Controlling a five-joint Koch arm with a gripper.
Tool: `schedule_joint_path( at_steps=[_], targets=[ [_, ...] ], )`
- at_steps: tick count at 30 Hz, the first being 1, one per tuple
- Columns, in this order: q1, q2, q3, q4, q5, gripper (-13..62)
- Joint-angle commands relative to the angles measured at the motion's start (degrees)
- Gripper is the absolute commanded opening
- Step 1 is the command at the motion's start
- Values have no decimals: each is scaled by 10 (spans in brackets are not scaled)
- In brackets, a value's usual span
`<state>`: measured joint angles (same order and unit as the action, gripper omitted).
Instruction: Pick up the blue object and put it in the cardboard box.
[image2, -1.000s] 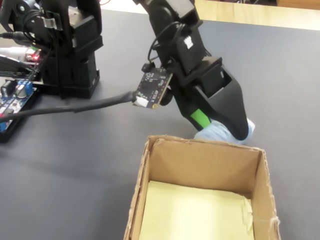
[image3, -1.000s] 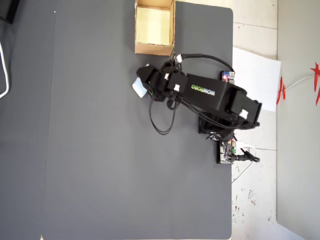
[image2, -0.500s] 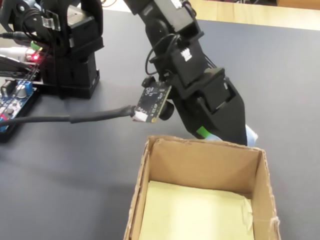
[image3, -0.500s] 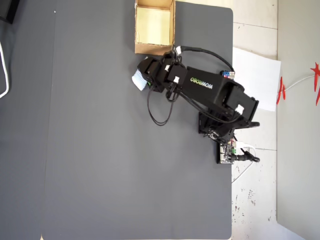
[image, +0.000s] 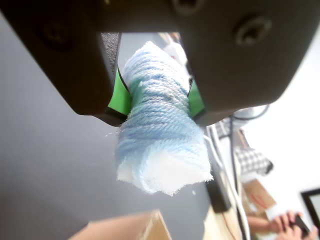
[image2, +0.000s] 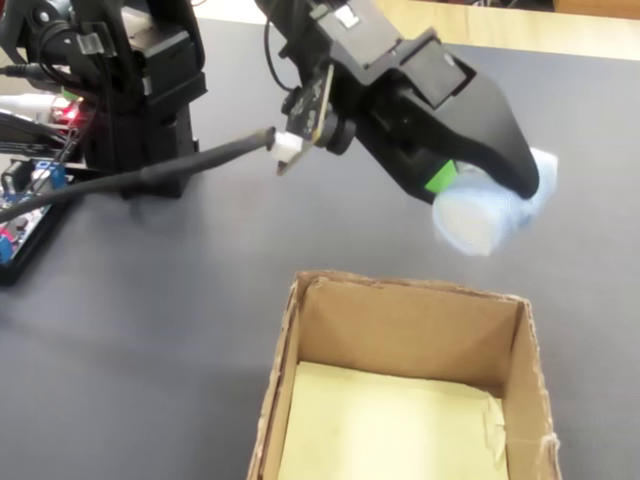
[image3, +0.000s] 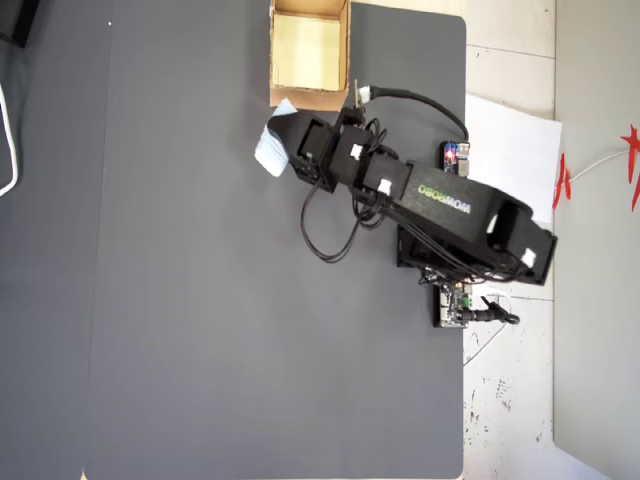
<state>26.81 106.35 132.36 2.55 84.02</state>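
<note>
The hand (image: 155, 102) has the blue object (image: 160, 130) clamped and lifted off the worktop (image2: 180, 280), not yet over the cardboard box (image2: 300, 330).

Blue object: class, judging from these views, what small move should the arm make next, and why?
Probably carry it over the cardboard box. The gripper pinches the blue object in the air, and in the overhead view it hangs just outside the box's near corner, so opening now would likely miss.

Gripper (image: 156, 102) clamps blue yarn roll between green-lined jaws, roll squeezed at the middle, frayed end hanging below. Box (image: 131, 227) edge at bottom, dark mat (image: 45, 170) behind.
</note>
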Motion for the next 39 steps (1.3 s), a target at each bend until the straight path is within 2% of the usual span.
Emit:
schedule_joint_path(
  at_steps=[1, 14, 19, 22, 30, 39],
  targets=[
    [18, 19, -60, -64, 10, 52],
    [186, -50, -161, -10, -18, 60],
    [200, -52, -159, 45, -11, 245],
    [200, -51, -159, 50, 0, 301],
    [199, -37, -156, 39, 3, 316],
    [87, 54, -58, -95, 38, 331]
  ],
)
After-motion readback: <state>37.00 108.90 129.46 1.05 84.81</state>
